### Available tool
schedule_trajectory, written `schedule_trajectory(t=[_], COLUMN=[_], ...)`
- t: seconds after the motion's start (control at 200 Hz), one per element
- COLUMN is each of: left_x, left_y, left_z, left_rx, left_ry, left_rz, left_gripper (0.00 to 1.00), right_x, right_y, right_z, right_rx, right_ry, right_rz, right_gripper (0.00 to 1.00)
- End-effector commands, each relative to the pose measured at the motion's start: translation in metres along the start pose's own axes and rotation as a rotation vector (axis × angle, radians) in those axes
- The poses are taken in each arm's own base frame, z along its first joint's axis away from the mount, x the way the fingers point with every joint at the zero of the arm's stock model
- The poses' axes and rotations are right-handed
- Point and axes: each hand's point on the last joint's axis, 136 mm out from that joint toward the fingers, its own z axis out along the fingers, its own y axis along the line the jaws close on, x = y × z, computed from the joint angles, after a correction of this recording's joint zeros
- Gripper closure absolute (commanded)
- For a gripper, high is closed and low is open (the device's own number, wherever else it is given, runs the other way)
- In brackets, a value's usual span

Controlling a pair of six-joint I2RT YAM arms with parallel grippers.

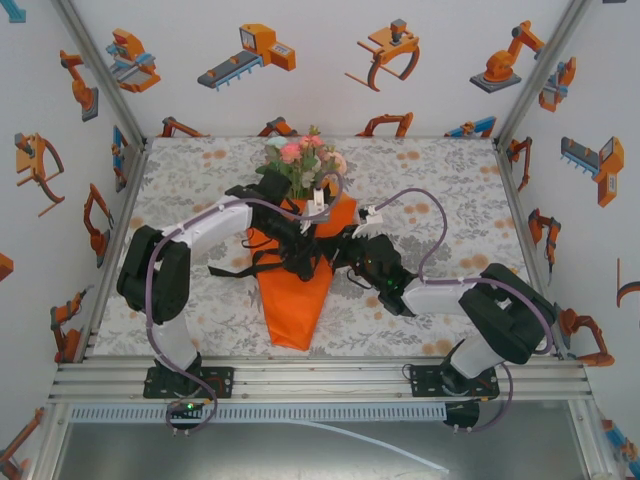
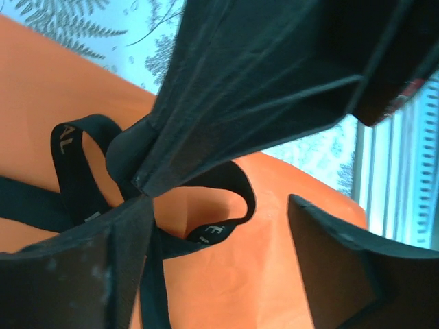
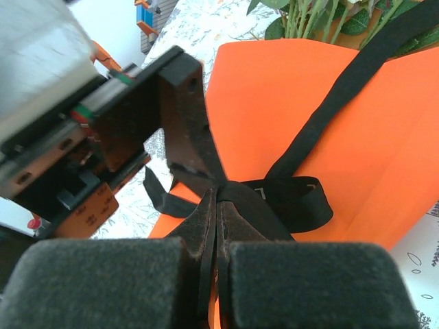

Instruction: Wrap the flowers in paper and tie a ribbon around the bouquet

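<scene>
Step in hand: tying ribbon point(image 3: 343, 89) on bouquet point(image 1: 292, 290); right gripper point(image 3: 217, 212) pinches ribbon at the knot; left gripper point(image 2: 218, 205) jaws stand spread. Next move, probably: left gripper closes on a loop; both pull taut.

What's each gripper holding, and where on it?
Right gripper is shut on the ribbon, pinching it at the knot over the bouquet. Left gripper is open, gripping nothing.

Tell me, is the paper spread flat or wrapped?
Wrapped: the paper forms a cone narrowing to a point, flowers sticking out of its wide end, ribbon crossing its middle.
</scene>
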Motion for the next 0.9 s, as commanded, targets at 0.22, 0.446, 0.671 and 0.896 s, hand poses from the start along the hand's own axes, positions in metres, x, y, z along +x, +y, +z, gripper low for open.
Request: schedule_trajectory(t=[0.22,0.446,0.671,0.896], left_x=[-0.03,-0.02,-0.024,-0.038], left_y=[0.032,0.037,0.032,0.023], left_z=[-0.009,0.007,0.0,-0.009], left_rx=[-0.379,-0.4,-0.407,-0.381], left_ry=[-0.112,-0.089,-0.092,-0.145], left_rz=[-0.238,-0.254,-0.225,-0.222], left_gripper=[0.07,0.22,0.47,0.88], right_x=[-0.019,-0.02,-0.017,-0.01], right_y=[0.0,-0.002,-0.003,-0.002], right_z=[0.0,0.003,0.002,0.0], right_rx=[0.014,0.024,0.022,0.009], right_ry=[-0.092,-0.097,-0.087,-0.061], right_rz=[0.023,0.063,0.072,0.06], right_gripper=[0.99,0.99,0.92,0.82])
